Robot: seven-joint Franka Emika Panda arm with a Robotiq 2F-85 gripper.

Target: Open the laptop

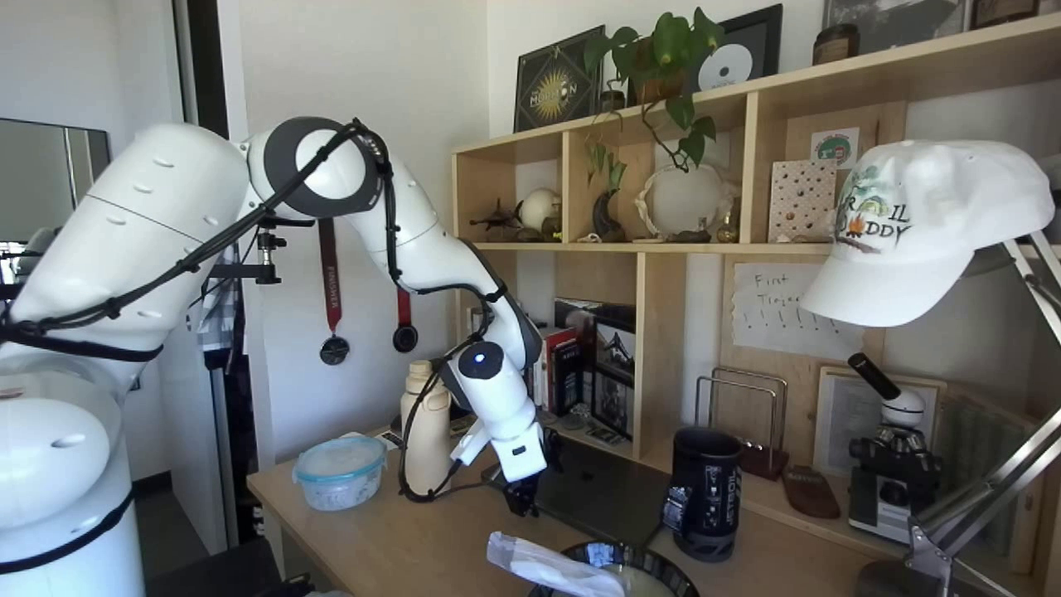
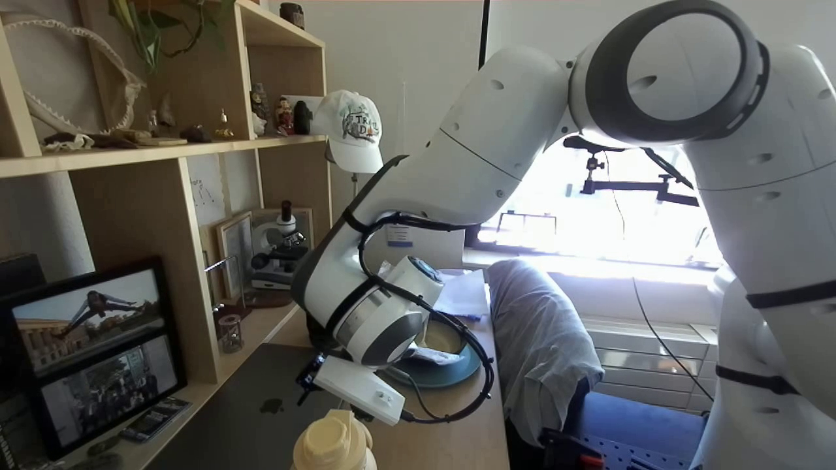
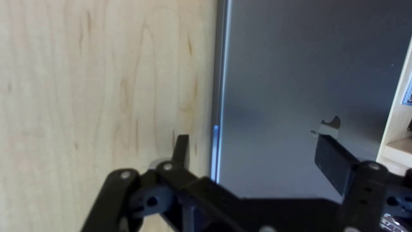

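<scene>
A wooden shelf [image 1: 661, 332] stands along one side of a desk [image 1: 390, 543], and a white robot arm [image 1: 341, 178] reaches over it. The closed laptop [image 1: 612, 495] lies flat on the desk, a cream bottle [image 1: 429, 452] near one end and a black mug [image 1: 709, 497] near the other. The gripper [image 3: 254, 148] is spread wide, one finger [image 3: 182, 151] just outside the laptop's edge, the other above the lid [image 3: 273, 80], its tip partly covering the logo [image 3: 329, 129] in the wrist view.
</scene>
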